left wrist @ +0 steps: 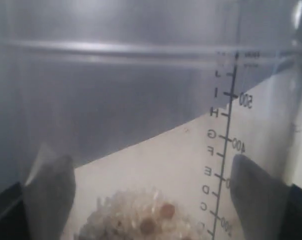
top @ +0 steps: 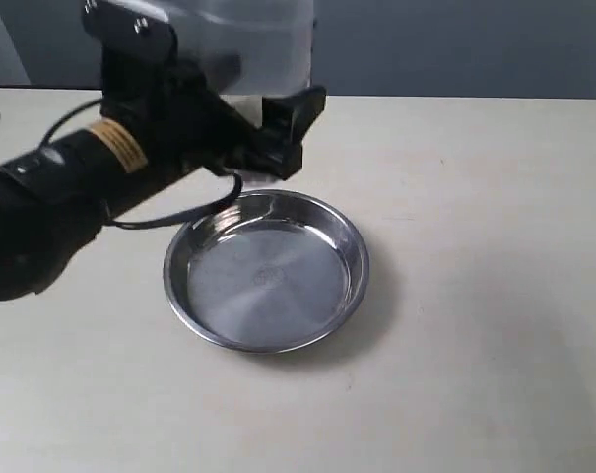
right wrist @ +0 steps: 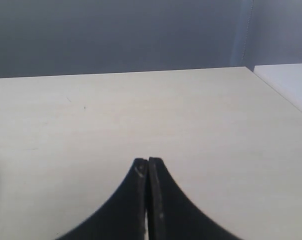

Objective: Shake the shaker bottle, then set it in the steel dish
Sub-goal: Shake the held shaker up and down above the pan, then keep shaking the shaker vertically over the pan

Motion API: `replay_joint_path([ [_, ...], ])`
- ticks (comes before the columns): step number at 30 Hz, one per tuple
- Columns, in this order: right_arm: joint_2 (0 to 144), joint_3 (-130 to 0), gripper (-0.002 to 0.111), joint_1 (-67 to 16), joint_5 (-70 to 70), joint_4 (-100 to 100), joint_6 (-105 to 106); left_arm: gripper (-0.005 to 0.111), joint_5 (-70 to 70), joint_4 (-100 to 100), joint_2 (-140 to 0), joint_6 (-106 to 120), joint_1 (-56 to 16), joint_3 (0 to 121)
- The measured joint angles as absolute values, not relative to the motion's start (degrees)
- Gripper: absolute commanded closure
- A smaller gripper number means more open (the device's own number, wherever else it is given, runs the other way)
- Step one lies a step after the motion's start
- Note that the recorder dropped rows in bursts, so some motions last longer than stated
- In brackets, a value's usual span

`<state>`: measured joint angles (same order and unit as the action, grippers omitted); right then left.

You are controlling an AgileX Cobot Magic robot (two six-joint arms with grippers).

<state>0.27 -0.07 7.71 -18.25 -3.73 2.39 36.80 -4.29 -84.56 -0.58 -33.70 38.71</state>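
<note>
frosted plastic, the shaker bottle point(top: 248, 44) hangs clamped between the fingers of the left gripper point(left wrist: 151, 200) above the counter's point(top: 475, 296) far edge, granules point(left wrist: 141, 220) pooled inside. the steel dish point(top: 352, 246) sits mid-counter, the arm's black cable point(top: 214, 205) sagging by its far rim. the right gripper point(right wrist: 148, 172), pressed shut on nothing, hovers over the counter.
</note>
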Motion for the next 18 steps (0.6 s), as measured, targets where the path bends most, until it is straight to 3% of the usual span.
replay_joint_path([
  [5,0.27,-0.07,0.109,7.71,-18.25,-3.73,2.39,0.106,45.11,-2.75,-96.06,-10.38,-33.70,27.14],
  [8,0.27,-0.07,0.109,7.71,-18.16,-3.73,2.39,0.106,48.63,-2.05,-92.45,-9.52,-33.70,26.55],
  [12,0.27,-0.07,0.109,7.71,-18.16,-3.73,2.39,0.106,40.55,-2.40,-85.21,-3.76,-33.70,34.09],
  [16,0.27,-0.07,0.109,7.71,-18.16,-3.73,2.39,0.106,46.88,-2.05,-94.54,-10.49,-33.70,25.11],
  [18,0.27,-0.07,0.109,7.71,-18.16,-3.73,2.39,0.106,50.76,-1.59,-87.52,-7.86,-33.70,27.35],
])
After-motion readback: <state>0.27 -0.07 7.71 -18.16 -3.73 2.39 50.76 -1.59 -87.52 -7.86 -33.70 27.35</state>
